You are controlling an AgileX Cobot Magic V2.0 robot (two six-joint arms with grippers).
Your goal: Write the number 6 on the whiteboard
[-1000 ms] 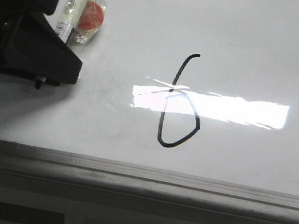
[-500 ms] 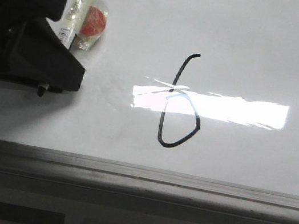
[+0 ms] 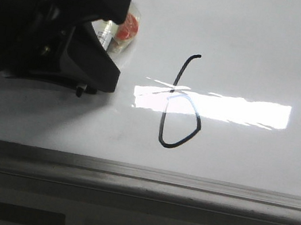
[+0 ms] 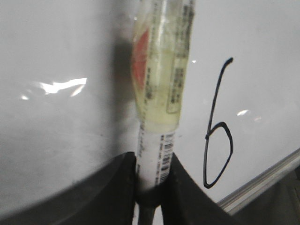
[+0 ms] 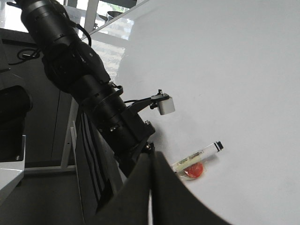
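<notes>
The number 6 (image 3: 180, 103) is sitting finished on the whiteboard (image 3: 256, 43), well right of the left gripper (image 3: 82, 86), whose jaws are pinching a taped marker (image 4: 159, 93). The right gripper (image 5: 151, 187) is resting with fingers pressed together. A bright glare strip (image 3: 238, 110) is crossing the glossy surface.

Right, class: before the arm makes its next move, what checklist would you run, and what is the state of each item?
1. Number 6 finished, loop closed: ok.
2. Marker clamped in the left gripper: ok.
3. Marker tip lifted off the whiteboard: cannot tell.
4. Left gripper apart from the 6, beside it, no smearing: ok.
5. Right gripper shut, empty and absent from the front view of the 6: ok.
</notes>
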